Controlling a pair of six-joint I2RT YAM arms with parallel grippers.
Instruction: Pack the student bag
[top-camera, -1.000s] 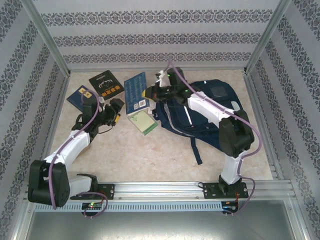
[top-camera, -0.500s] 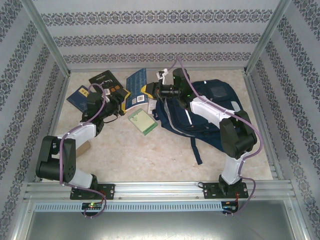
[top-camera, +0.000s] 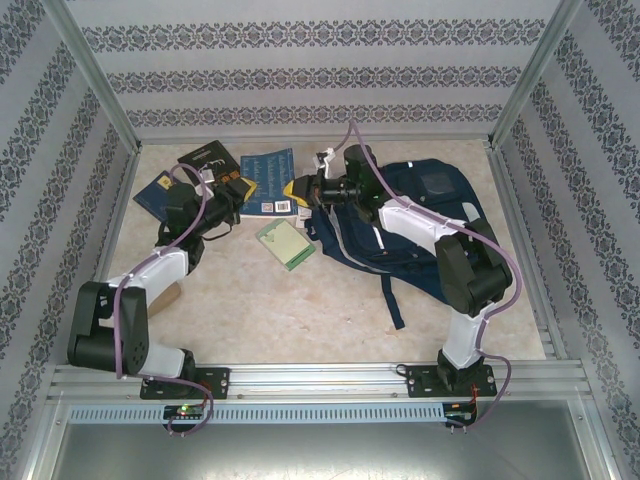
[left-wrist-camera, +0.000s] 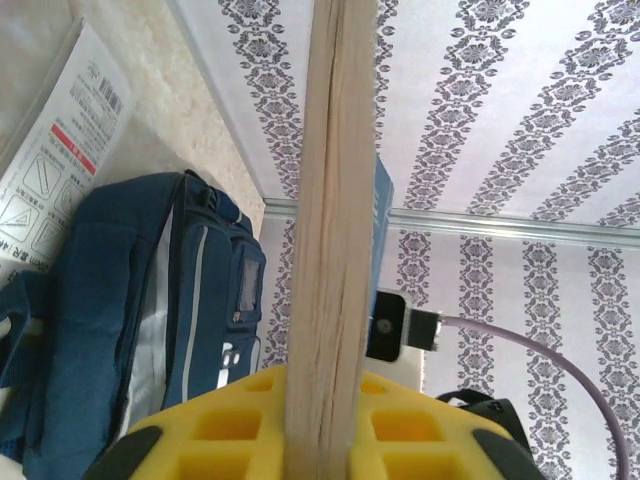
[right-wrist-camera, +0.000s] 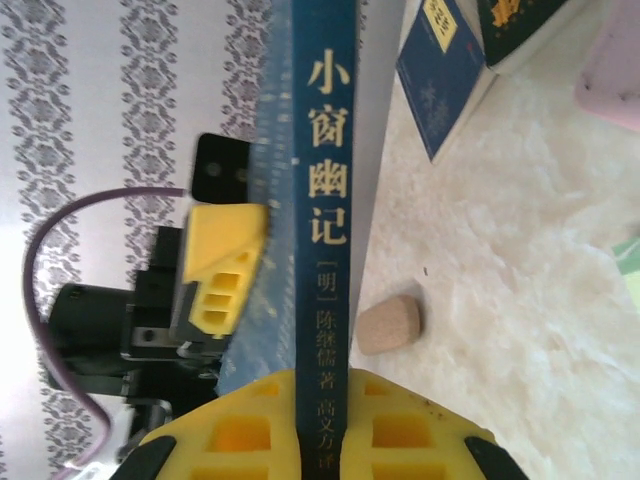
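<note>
blue paperback (top-camera: 268, 180), held flat: we clamp it both sides, left gripper (top-camera: 238, 189) on pages, right gripper (top-camera: 299, 187) on spine (handover, we judge); student bag (top-camera: 430, 200) lies just beside, rightward.

Bright, even light; soft, faint shadows.

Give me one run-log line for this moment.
left gripper: shut on blue book, page edge | right gripper: shut on blue book, spine | student bag: on table, book not inside
</note>
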